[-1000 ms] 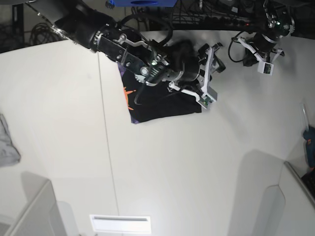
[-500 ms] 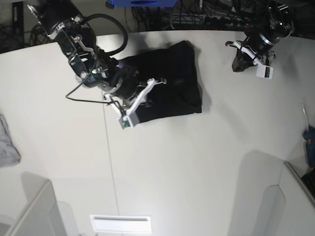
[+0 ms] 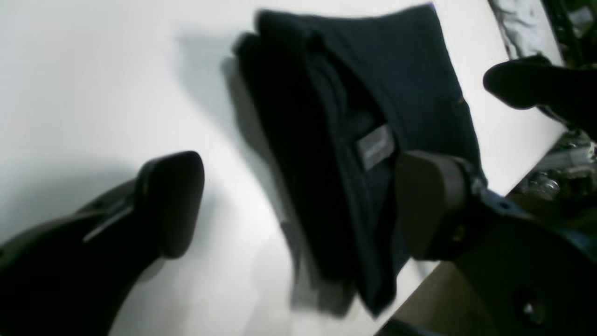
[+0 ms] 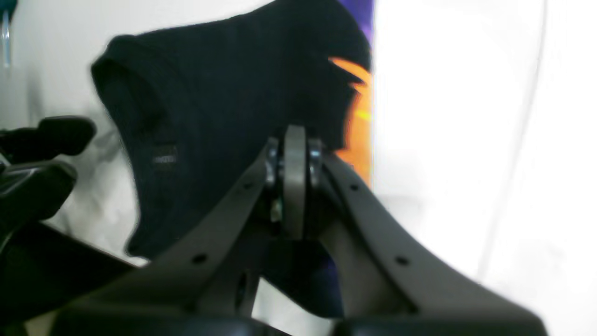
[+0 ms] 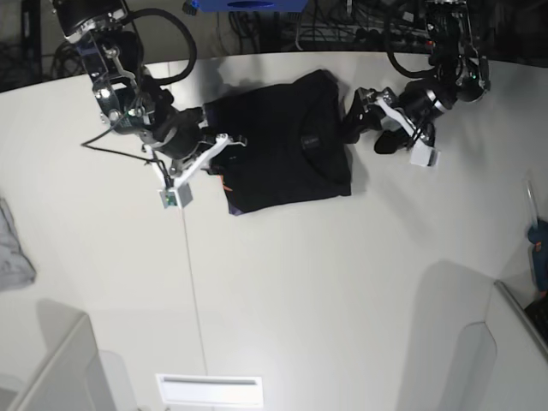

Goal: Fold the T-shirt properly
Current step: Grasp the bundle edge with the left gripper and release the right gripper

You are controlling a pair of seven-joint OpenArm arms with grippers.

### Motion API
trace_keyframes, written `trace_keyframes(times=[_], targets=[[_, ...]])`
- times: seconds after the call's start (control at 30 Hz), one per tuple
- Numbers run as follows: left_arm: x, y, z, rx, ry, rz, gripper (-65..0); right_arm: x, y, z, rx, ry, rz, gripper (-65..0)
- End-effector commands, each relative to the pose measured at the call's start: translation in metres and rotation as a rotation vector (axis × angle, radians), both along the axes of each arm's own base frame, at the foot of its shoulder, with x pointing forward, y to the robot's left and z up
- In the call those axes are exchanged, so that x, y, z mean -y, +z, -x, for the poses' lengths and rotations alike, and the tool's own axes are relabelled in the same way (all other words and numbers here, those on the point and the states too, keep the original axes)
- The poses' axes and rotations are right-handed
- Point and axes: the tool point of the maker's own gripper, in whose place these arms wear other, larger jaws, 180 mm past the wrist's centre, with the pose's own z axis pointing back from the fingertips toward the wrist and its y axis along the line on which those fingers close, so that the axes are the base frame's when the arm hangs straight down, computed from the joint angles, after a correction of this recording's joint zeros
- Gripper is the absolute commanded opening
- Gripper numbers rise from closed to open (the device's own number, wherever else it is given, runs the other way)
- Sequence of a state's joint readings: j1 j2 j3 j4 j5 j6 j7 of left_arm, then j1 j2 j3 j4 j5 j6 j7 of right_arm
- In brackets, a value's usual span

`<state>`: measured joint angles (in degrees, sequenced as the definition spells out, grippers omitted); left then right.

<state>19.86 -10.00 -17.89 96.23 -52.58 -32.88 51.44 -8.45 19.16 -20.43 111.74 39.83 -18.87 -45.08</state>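
Currently the T-shirt (image 5: 287, 141) lies folded into a dark, roughly square bundle on the white bench (image 5: 342, 282), toward the far edge between the two arms. A small grey label (image 3: 375, 146) shows on its upper layer in the left wrist view, and an orange mark (image 4: 357, 116) with a sliver of purple shows along one edge in the right wrist view.

The left gripper (image 5: 370, 122) sits at the shirt's edge on the base view's right, its jaws spread wide; one finger (image 3: 431, 210) is over the cloth near the label while the other is over bare bench, and nothing is held between them.

The right gripper (image 5: 224, 142) is at the opposite edge of the shirt, jaws pressed together; whether they pinch any cloth cannot be told.

A small grey cloth (image 5: 13, 248) lies well apart at the bench's edge.
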Motion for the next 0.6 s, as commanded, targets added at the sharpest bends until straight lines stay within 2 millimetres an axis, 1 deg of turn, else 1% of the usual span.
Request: trace_keyframes(times=[0.0, 0.1, 0.2, 0.33, 0.43, 0.47, 0.5, 0.53, 0.57], targets=[[0.003, 0.002, -0.004, 0.014, -0.008, 0.019, -5.4, 0.006, 0.014, -0.009, 0.055, -0.013, -0.003, -65.0], [0.018, -0.012, -0.006, -0.028, -0.04, 0.047, -7.2, 0.019, 0.015, -0.01, 0.058, -0.054, 0.001, -65.0], [0.033, -0.023, -0.009, -0.06, -0.062, 0.078, -8.1, 0.029, 0.014, -0.011, 0.056, -0.085, 0.007, -65.0], [0.04, -0.042, -0.016, -0.156, 0.008, 0.108, -8.2, 0.04, 0.013, -0.011, 0.054, -0.118, 0.013, -65.0], [0.048, -0.046, -0.016, -0.185, 0.004, 0.112, -8.6, 0.049, 0.014, -0.012, 0.06, -0.15, 0.017, -65.0], [0.051, -0.046, -0.016, -0.185, -0.006, 0.112, -10.4, 0.051, 0.016, -0.015, 0.077, -0.162, 0.014, -65.0], [0.052, -0.047, -0.015, -0.188, -0.012, 0.112, -14.6, 0.054, 0.015, -0.015, 0.09, -0.175, 0.015, -65.0], [0.054, -0.047, -0.015, -0.189, -0.016, 0.112, -20.2, 0.055, 0.015, -0.014, 0.104, -0.185, 0.017, -65.0], [0.054, -0.046, -0.017, -0.185, -0.019, 0.108, -27.2, 0.058, 0.016, -0.015, 0.126, -0.196, 0.02, -65.0]])
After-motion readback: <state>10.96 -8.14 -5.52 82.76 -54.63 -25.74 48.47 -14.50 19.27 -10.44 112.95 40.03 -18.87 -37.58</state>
